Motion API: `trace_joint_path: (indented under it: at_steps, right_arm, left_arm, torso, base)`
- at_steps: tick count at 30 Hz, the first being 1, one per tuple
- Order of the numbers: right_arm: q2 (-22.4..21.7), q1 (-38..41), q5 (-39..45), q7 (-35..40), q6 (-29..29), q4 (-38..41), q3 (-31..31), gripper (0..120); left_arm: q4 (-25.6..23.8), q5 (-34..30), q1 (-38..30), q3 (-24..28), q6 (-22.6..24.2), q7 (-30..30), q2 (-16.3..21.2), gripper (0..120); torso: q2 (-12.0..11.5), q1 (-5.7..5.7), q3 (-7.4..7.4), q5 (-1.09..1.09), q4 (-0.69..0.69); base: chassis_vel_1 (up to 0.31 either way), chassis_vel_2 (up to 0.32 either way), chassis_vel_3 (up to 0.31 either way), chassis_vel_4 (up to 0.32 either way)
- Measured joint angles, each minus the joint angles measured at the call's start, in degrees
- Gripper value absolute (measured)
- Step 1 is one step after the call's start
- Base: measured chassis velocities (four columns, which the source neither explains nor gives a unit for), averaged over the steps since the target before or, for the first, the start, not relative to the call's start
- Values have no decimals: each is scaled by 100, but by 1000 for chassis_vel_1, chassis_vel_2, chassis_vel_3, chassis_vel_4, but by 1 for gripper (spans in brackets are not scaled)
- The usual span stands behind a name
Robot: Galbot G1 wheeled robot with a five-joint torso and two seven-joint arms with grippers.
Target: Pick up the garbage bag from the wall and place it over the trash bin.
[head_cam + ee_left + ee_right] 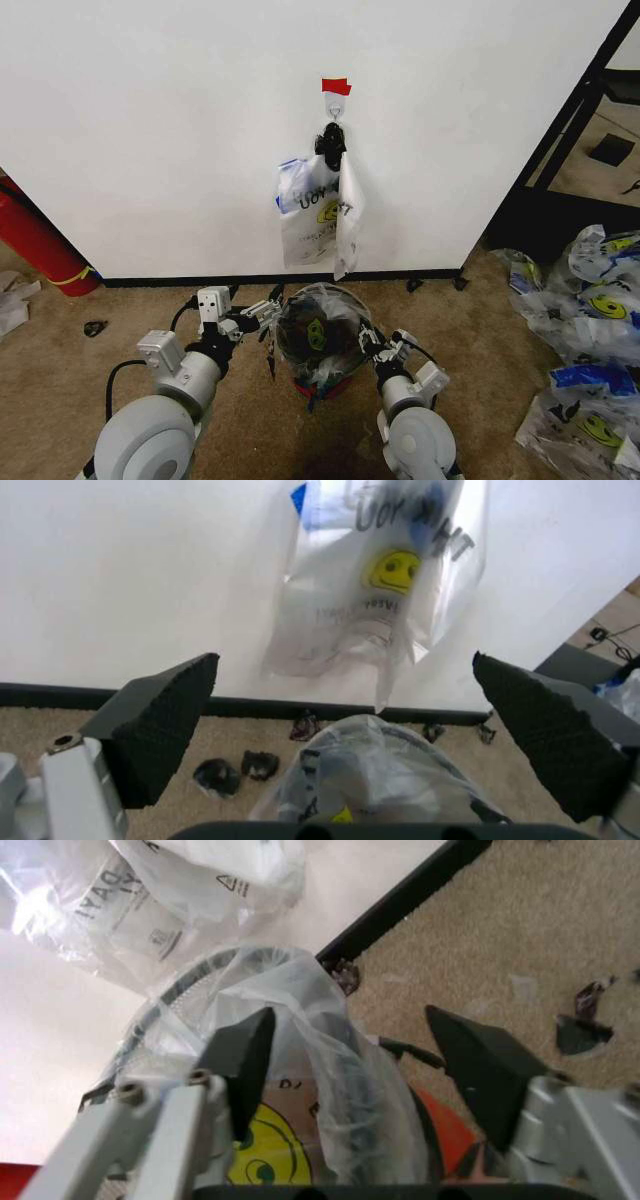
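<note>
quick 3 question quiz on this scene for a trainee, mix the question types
1. True or false: a garbage bag hangs from the hook on the wall.
2. What already covers the trash bin?
A. a plastic bag
B. a metal lid
C. a towel
3. Fill in: the left gripper and right gripper sit on either side of the bin, both with fingers ____.

Key
1. True: it hangs under the red tape.
2. A: translucent plastic with a yellow smiley is draped over the bin's rim.
3. open: neither grips anything; the left wrist view shows the left fingers spread wide.
</note>
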Motion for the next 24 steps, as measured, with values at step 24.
trace_joint_path:
  at_steps: [24]
  right_arm:
    - [-170,-1538,-4627,-591,2944,691,523,100]
  left_arm:
    - [1397,3378,1047,-6,-2816,1135,-1213,100]
  torso:
    - [0,0,0,0,-1]
  base:
    - [0,0,0,0]
